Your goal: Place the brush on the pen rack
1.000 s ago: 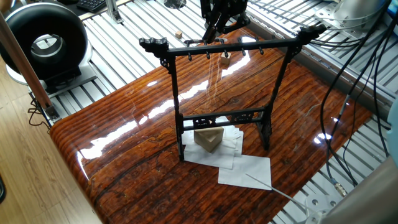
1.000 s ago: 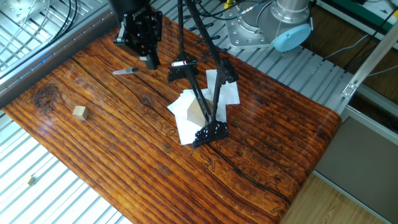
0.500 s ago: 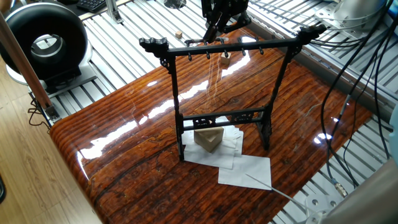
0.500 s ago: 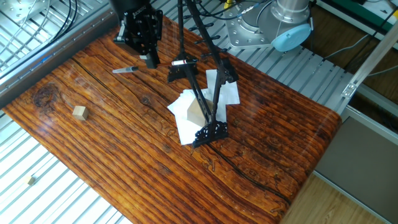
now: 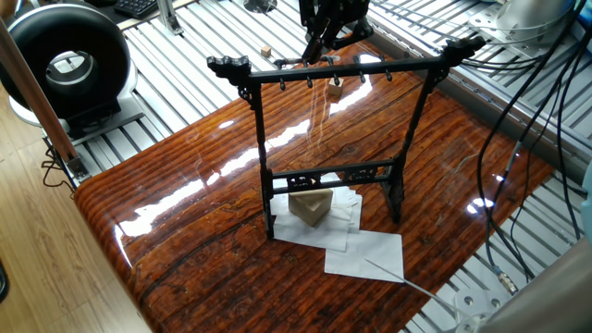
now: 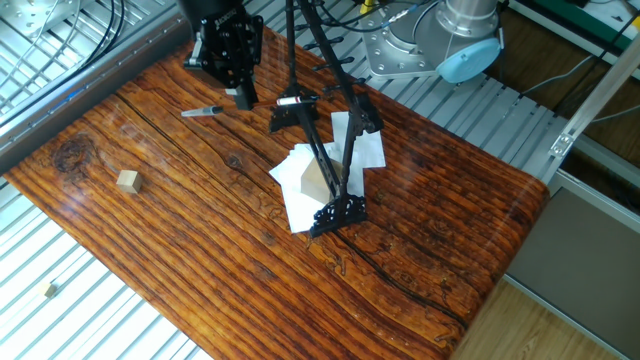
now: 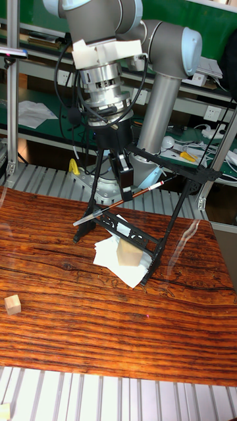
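Observation:
The pen rack (image 5: pixel 338 72) is a tall black frame standing mid-table, with small pegs under its top crossbar. It also appears as pen rack (image 6: pixel 322 150) and pen rack (image 7: pixel 172 172). My gripper (image 7: pixel 125 192) hangs just behind the rack's top bar and is shut on the brush (image 7: pixel 150 188). The brush is thin, held near its middle and tilted, its right end higher. In the other fixed view, the gripper (image 6: pixel 243 100) sits left of the rack with the brush (image 6: pixel 202 113) end sticking out to its left. In one fixed view the gripper (image 5: pixel 314 55) is partly hidden behind the crossbar.
A tan wedge-shaped block (image 5: pixel 310 205) rests on white papers (image 5: pixel 370 252) under the rack. A small wooden cube (image 6: pixel 127 180) lies on the table to the left. Cables (image 5: pixel 518 111) hang at the right, and a black round device (image 5: pixel 65 57) stands off the table.

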